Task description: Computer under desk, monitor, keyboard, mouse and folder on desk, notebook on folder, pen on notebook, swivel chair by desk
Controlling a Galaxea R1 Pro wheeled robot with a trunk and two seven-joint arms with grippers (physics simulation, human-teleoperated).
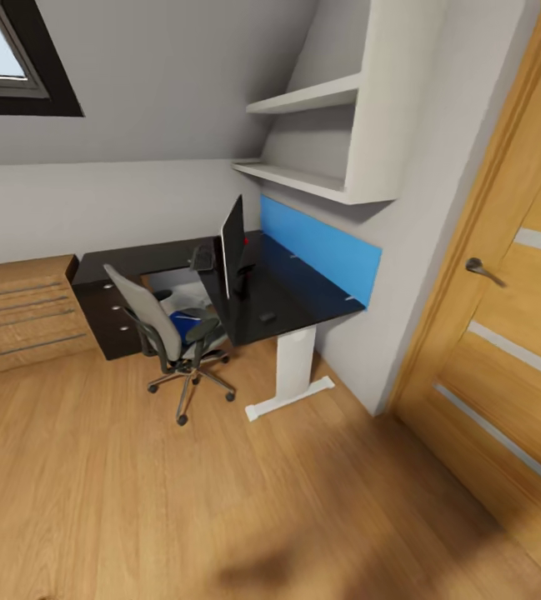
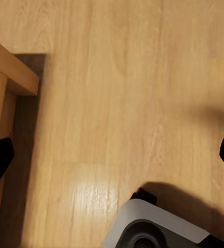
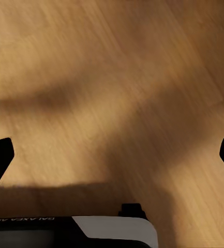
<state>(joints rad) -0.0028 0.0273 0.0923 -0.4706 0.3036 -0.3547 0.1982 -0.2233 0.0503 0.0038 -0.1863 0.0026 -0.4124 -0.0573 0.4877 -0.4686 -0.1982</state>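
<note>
Both hands spread open over wood floor [image 2: 132, 77]; left hand [image 2: 112, 155], right hand [image 3: 112, 155]. Bright blue folder [image 1: 188, 321] on grey swivel chair [image 1: 166, 329], beside glossy black tabletop [image 1: 291, 292], far off.

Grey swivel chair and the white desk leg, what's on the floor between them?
Nothing: in the head view, bare wooden floor separates the grey swivel chair from the white desk leg.

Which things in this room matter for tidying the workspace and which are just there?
Job:
desk
monitor
keyboard
mouse
swivel chair
folder, on the chair seat

Just there:
wooden drawer chest
wall shelves
door
window
</note>
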